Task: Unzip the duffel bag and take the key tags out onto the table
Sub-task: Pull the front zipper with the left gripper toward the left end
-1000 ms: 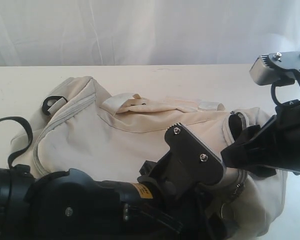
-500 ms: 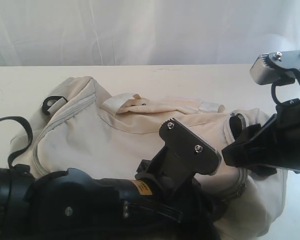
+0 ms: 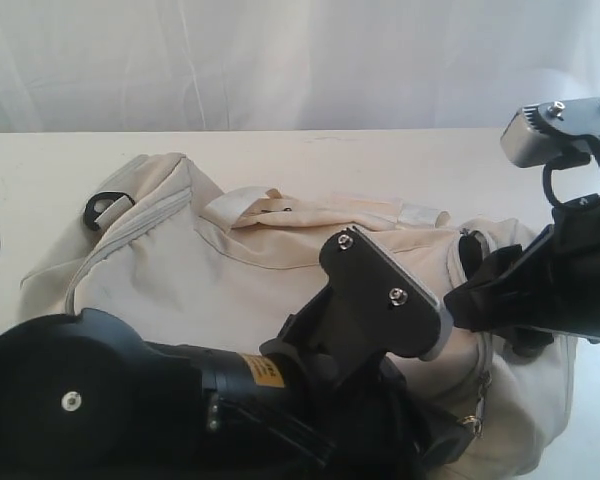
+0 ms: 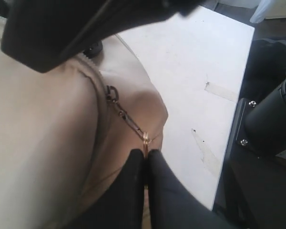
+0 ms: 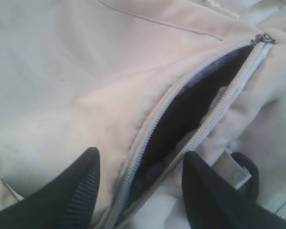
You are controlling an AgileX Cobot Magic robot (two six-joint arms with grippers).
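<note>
Pinching what looked like the metal zip-pull chain (image 4: 126,114), my left claw (image 4: 145,156) was clamped to open the cream fabric duffel bag (image 3: 180,270); my right claw (image 5: 140,164) gaped, ready.

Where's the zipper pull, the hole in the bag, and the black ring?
zipper pull (image 4: 126,116), left wrist view, on the middle of its little chain.
bag opening (image 5: 181,119), right wrist view, on the dark inside between the zipper's two rows of teeth.
black ring (image 3: 93,212), exterior view, on the ring's left side.
</note>
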